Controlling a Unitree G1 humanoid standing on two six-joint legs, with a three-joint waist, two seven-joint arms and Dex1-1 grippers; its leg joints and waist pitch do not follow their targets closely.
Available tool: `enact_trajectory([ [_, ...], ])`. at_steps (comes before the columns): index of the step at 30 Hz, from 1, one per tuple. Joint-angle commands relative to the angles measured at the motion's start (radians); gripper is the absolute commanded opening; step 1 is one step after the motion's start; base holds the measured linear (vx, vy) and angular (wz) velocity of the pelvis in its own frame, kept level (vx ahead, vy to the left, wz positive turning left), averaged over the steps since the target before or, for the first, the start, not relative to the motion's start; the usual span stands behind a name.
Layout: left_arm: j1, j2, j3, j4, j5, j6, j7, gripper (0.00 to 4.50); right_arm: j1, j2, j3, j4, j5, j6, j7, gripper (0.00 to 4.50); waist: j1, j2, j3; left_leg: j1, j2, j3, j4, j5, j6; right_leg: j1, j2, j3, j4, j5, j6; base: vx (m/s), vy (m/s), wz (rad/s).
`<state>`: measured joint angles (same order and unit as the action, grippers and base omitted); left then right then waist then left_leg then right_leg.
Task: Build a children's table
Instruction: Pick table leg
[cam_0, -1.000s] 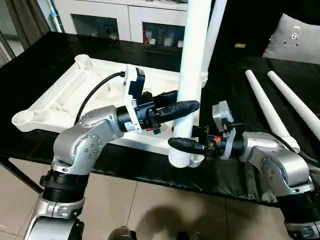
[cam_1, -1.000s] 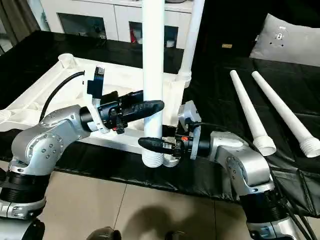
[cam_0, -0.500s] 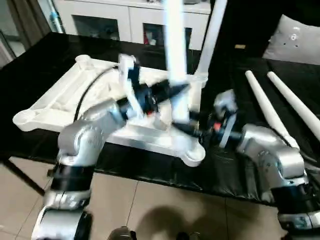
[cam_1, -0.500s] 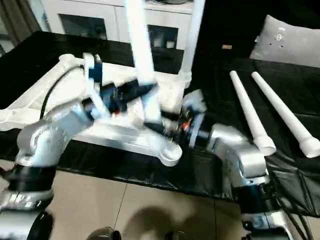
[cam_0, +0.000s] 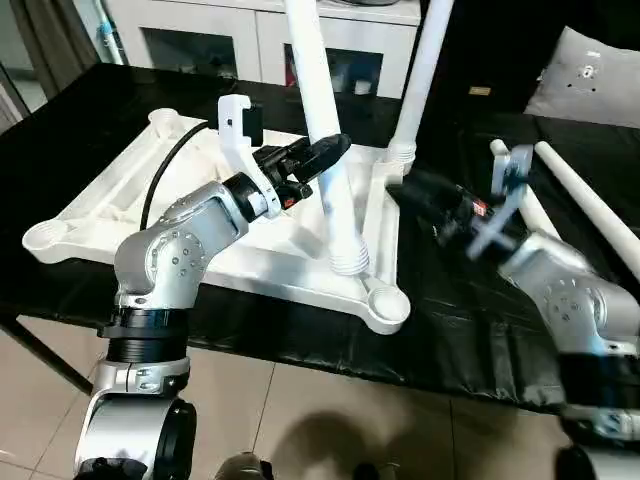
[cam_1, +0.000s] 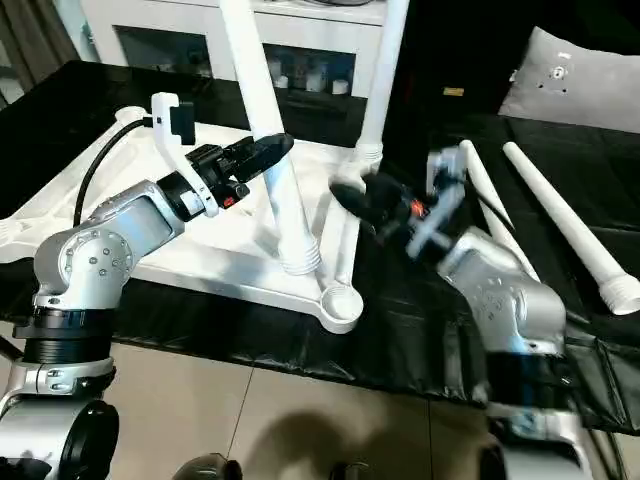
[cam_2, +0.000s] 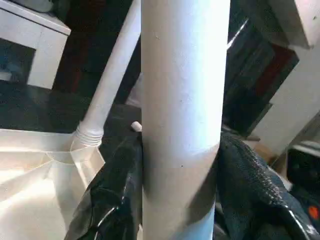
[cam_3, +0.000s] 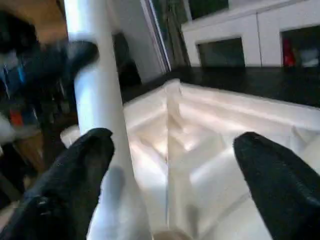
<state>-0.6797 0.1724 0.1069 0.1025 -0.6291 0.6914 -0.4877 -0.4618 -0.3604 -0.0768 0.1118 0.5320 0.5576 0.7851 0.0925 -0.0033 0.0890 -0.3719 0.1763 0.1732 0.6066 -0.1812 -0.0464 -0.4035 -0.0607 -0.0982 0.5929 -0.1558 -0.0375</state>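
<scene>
The children's table top (cam_0: 120, 205) lies upside down on the black work table, ribs up. One white leg (cam_0: 417, 80) stands upright in its far right corner socket. My left gripper (cam_0: 322, 160) is shut on a second leg (cam_0: 318, 120), which is tilted. That leg's threaded end (cam_0: 349, 263) hangs over the ribs, just short of the near right corner socket (cam_0: 387, 306). In the left wrist view, black fingers (cam_2: 107, 195) flank this leg (cam_2: 182, 100). My right gripper (cam_1: 358, 200) is off to the right of the leg, open, holding nothing; its fingers (cam_3: 65, 185) stand wide apart.
Two more white legs (cam_0: 590, 205) (cam_1: 500, 225) lie side by side on the black cover at the right. A white glass-door cabinet (cam_0: 210, 40) stands behind the work table. The near table edge runs just below the near right corner socket, above tiled floor.
My right gripper let go of the leg, opened wide and drew back to the right. My left gripper swung the leg from upright to tilted, its threaded end moving from the near edge to over the table top.
</scene>
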Motion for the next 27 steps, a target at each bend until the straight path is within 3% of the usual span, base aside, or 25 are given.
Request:
enact_trajectory([
  [1,-0.025,0.009,-0.036,-0.042,0.031,-0.012,-0.012,1.82,0.005,-0.02,0.054,-0.044,-0.042,0.004,0.018,4.37,0.002,-0.009,-0.085,0.008,0.044,-0.017,-0.062,-0.121,0.049,0.064,-0.085,0.052,-0.079,-0.355,-0.1,0.0,0.0,0.0],
  [3,-0.025,0.009,-0.036,-0.042,0.031,-0.012,-0.012,1.82,0.005,-0.02,0.054,-0.044,-0.042,0.004,0.018,4.37,0.002,-0.009,-0.084,0.009,0.043,-0.016,-0.062,-0.127,0.047,0.061,-0.088,0.053,-0.083,-0.388,-0.09,0.0,0.0,0.0],
  [4,-0.027,0.011,-0.056,-0.06,0.044,-0.023,-0.019,1.82,0.0,-0.025,0.081,-0.04,-0.057,-0.001,0.027,4.37,0.003,-0.011,-0.084,0.009,0.045,-0.017,-0.062,-0.126,0.047,0.061,-0.087,0.052,-0.084,-0.39,-0.089,0.0,0.0,0.0],
  [8,-0.031,0.021,-0.13,-0.122,0.088,-0.064,-0.052,1.82,-0.032,-0.023,0.124,-0.023,-0.074,-0.002,0.061,4.37,0.003,-0.013,-0.086,0.008,0.05,-0.019,-0.063,-0.111,0.055,0.06,-0.088,0.054,-0.076,-0.355,-0.1,0.0,0.0,0.0],
  [9,-0.031,0.026,-0.152,-0.137,0.102,-0.071,-0.062,1.81,-0.039,-0.022,0.131,-0.025,-0.074,0.002,0.067,4.37,0.0,-0.019,-0.084,0.006,0.049,-0.016,-0.062,-0.11,0.057,0.06,-0.088,0.055,-0.077,-0.351,-0.103,0.0,0.0,0.0],
  [10,-0.031,0.032,-0.174,-0.148,0.119,-0.082,-0.073,1.81,-0.045,-0.02,0.137,-0.026,-0.072,0.008,0.07,4.37,0.001,-0.016,-0.085,0.008,0.049,-0.017,-0.062,-0.107,0.059,0.06,-0.089,0.056,-0.075,-0.348,-0.107,0.0,0.0,0.0],
  [18,-0.021,0.06,-0.292,-0.208,0.193,-0.114,-0.122,1.81,-0.07,0.011,0.181,0.012,-0.108,0.014,0.044,4.37,-0.002,-0.018,-0.081,0.007,0.048,-0.017,-0.063,-0.116,0.044,0.058,-0.089,0.057,-0.077,-0.378,-0.095,0.0,0.0,0.0],
  [27,-0.023,0.058,-0.302,-0.209,0.203,-0.121,-0.131,1.81,-0.075,0.019,0.183,0.024,-0.116,0.004,0.041,3.56,-0.003,-0.016,-0.083,0.007,0.048,-0.016,-0.063,-0.115,0.042,0.059,-0.088,0.057,-0.074,-0.35,-0.104,0.0,0.0,0.0],
])
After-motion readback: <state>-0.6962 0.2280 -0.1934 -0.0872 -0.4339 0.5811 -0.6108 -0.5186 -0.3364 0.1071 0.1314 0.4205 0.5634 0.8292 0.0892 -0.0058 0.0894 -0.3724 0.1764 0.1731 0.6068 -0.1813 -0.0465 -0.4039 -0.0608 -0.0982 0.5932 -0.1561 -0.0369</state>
